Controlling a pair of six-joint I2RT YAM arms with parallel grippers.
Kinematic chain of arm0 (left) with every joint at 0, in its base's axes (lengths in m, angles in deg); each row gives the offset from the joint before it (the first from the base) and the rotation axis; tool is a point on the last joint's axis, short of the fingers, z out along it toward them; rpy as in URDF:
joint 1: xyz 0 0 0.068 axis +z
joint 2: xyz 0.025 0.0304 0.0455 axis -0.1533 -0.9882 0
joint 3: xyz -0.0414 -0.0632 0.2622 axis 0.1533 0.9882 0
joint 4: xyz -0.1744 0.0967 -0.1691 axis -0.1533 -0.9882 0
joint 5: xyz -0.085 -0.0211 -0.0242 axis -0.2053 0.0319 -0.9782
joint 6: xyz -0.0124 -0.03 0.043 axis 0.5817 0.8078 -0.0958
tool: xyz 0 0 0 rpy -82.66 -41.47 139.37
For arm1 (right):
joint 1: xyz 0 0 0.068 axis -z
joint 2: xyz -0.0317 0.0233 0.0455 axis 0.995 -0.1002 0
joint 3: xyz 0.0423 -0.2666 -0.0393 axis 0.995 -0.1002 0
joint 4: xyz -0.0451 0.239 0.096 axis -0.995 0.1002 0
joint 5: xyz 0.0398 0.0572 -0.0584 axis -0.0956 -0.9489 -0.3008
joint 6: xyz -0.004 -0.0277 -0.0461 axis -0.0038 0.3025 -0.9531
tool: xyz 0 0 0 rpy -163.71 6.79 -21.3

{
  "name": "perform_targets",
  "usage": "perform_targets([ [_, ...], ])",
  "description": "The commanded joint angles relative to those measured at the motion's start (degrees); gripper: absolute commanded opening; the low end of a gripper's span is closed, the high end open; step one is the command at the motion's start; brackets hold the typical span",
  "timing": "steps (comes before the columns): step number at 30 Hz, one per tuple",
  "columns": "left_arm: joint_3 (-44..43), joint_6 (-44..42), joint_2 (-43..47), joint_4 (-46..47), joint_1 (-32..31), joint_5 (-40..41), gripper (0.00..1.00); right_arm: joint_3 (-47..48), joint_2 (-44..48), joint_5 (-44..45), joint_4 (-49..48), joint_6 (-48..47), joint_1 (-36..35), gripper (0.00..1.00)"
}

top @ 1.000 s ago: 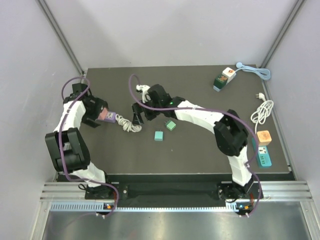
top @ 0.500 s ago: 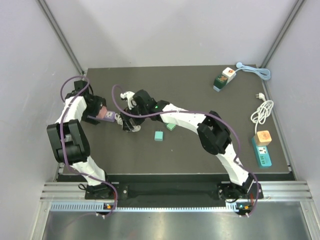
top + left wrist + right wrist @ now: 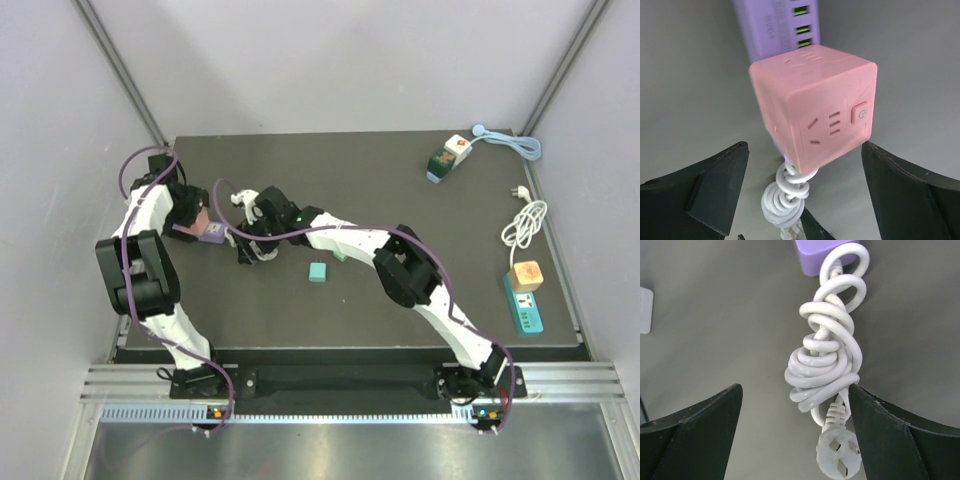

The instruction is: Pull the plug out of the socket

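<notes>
Left end effector (image 3: 804, 146) is seen with fingers (image 3: 715, 190) spread wide. The pink cube adapter (image 3: 815, 115) is framed between them, and a gap is seen only on the left side; no contact is noted. The adapter is seated on the near end of the purple power strip (image 3: 780, 25), whose row of green-lit ports runs away from the wrist camera. A coiled white cord (image 3: 787, 197) is seen leaving the strip just below the cube. Right end effector (image 3: 795, 387) is likewise spread, and nothing is gripped. It is positioned over the same cord bundle, with the loose white plug end (image 3: 840, 457) lying on the desk (image 3: 400, 320) between the fingers and the strip's end at the top of that view. A white item (image 3: 644, 310) is cut off by the left edge and could not be identified. In the top view both end effectors are found at the left-centre of the desk, facing each other across strip and cord. A teal block (image 3: 318, 271) lies near the right arm, and a second one (image 3: 341, 254) is partly hidden by it. Well apart at the right edge are a green-and-white socket (image 3: 447, 158) with pale blue cable (image 3: 510, 143), a loose white cable (image 3: 525, 222), and an orange cube (image 3: 527, 275) on a teal strip (image 3: 526, 315).
</notes>
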Motion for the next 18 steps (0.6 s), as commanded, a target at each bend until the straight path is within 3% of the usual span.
perform_targets([
  [1, -2.6, 0.5, -2.8, -0.8, 0.4, 4.1, 0.98, 4.3, -1.7, 0.9, -2.1, -1.0, -1.2, 0.85],
  [11, -2.6, -1.5, 1.8, -1.3, 0.0, 3.8, 0.98, 4.7, -4.1, 4.1, -3.3, -1.8, -1.4, 0.77],
  [18, -2.0, -2.2, 6.3, -3.3, 0.0, 4.6, 0.98, -5.5, 1.7, 7.8, -6.1, -4.1, -2.1, 0.57],
])
